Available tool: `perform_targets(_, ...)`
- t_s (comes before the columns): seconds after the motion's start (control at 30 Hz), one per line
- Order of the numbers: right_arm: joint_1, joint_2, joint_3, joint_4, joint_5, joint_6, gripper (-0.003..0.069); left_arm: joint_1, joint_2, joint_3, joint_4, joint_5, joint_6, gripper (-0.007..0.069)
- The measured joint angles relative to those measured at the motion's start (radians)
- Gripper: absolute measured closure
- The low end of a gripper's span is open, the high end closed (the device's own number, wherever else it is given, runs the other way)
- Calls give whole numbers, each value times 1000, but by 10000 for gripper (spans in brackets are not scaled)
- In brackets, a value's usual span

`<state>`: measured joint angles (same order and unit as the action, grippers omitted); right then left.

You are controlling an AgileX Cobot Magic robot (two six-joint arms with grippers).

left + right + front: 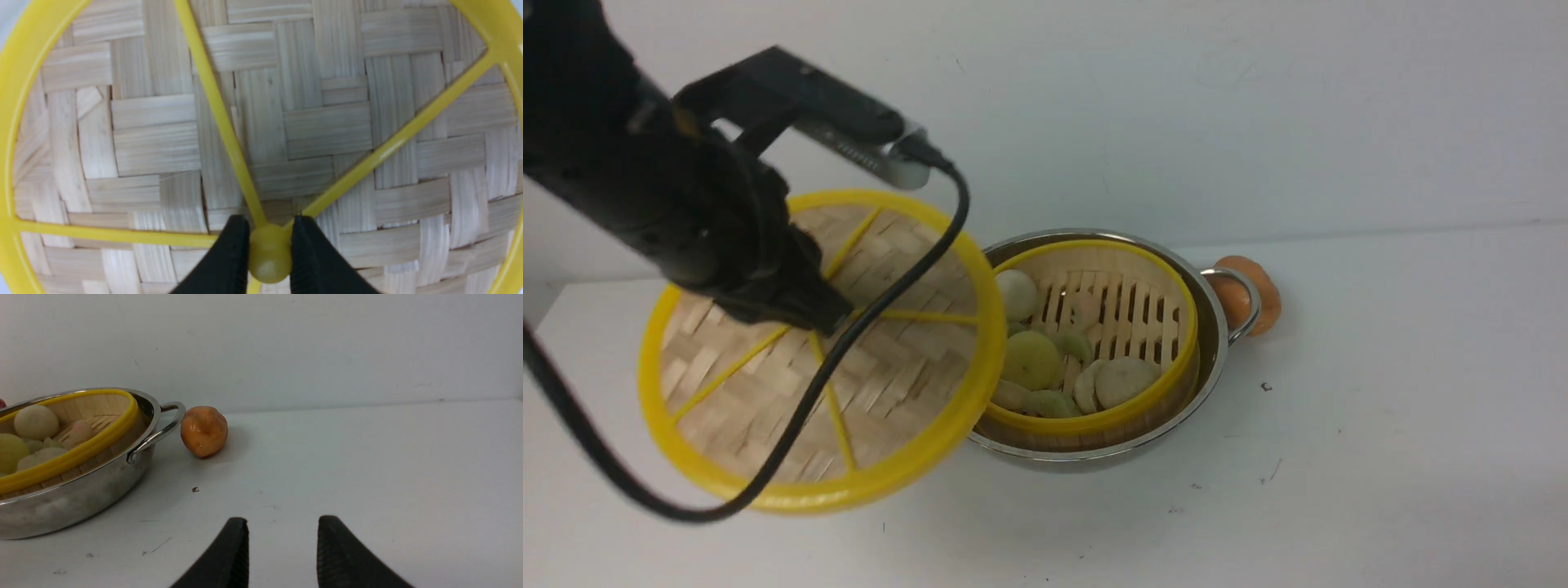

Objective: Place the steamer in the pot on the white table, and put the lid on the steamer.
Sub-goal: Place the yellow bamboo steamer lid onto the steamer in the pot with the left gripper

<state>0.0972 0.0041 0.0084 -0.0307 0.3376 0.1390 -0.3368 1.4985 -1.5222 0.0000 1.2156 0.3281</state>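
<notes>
Front view: the left gripper [809, 314] is carrying the lid [821, 351] tilted, above the white table [1380, 408] just left of the pot [1213, 343]; the steamer [1094, 339] is sitting inside the pot. Risk: a tilted lid catching the steamer's near rim.

Left wrist view: fingertips [233, 249] are pinching only the centre knob [269, 253], so the lid could be swivelling or slipping.

Right wrist view: the right gripper [282, 551] is hanging released, holding nothing. An orange toy bun [203, 430] is lying beside the pot handle [161, 430], clear of the lid's path.
</notes>
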Motion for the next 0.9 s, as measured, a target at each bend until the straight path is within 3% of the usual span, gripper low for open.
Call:
perform_targets(0.33,0,0,0,0,0,0,407,-86,348,-310,-17,-102,42,510)
perform_targets(0.57,0,0,0,3,0,0,407,-103,472,-330,-22,-258,66,510)
perform_targets(0.9,0,0,0,3,0,0,407,-104,528,-331,-35,-270,61,510)
